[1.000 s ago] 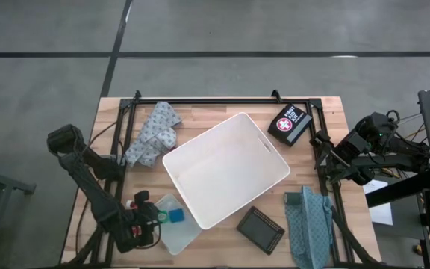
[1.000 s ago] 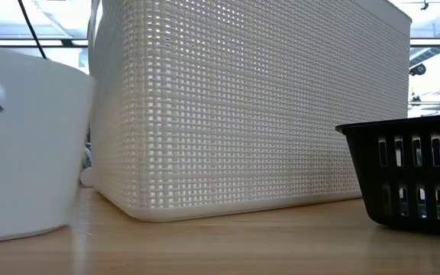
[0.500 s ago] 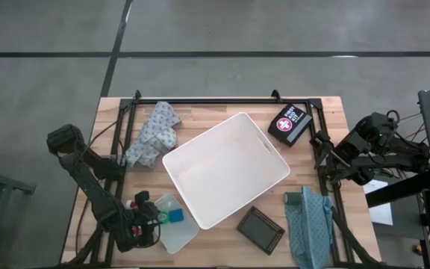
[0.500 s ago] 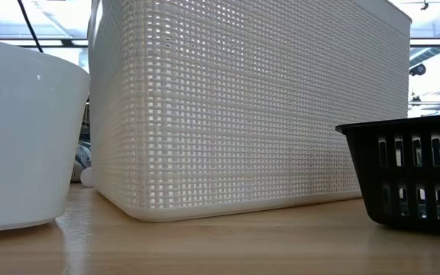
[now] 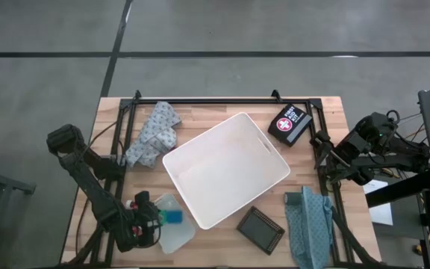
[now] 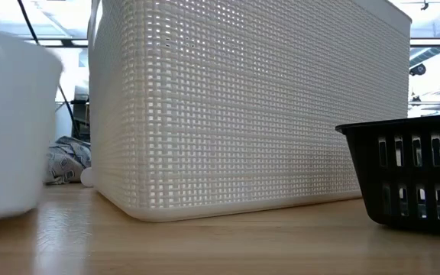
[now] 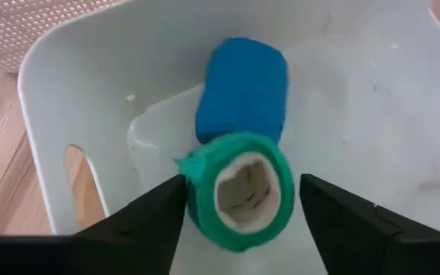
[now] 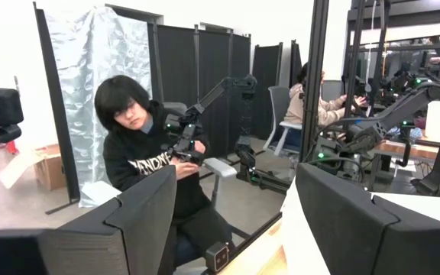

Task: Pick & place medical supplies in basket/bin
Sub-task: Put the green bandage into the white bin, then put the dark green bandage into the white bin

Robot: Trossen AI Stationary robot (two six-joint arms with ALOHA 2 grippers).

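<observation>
The white bin (image 5: 226,168) stands askew in the middle of the table. Left of its near corner lies a small translucent tray (image 5: 176,233) with a green roll of tape (image 7: 239,191) and a blue roll (image 7: 243,88) on its floor. The green roll lies on its side, hollow core toward the wrist camera, the blue one behind it. My left gripper (image 5: 149,217) reaches slanting down into the tray. It is open, with one finger on each side of the green roll. My right gripper (image 8: 235,221) is open and holds nothing, raised level off the table's right edge. My left gripper has one fingertip (image 7: 170,195) right beside the green roll's side (image 7: 191,191); I cannot tell whether it touches. A gap shows between the roll and the other fingertip (image 7: 315,195). The roll lies in the tray.
A patterned grey cloth (image 5: 154,134) lies at the far left and a dark first-aid pouch (image 5: 290,123) at the far right. A small black slotted basket (image 5: 260,228) and a teal cloth (image 5: 310,217) lie near the front right. People sit in the room beyond.
The small translucent tray has shifted a little toward the table's left edge. In the low view its wall has drawn aside and shows blurred. From above, the green roll now shows beside the blue one.
</observation>
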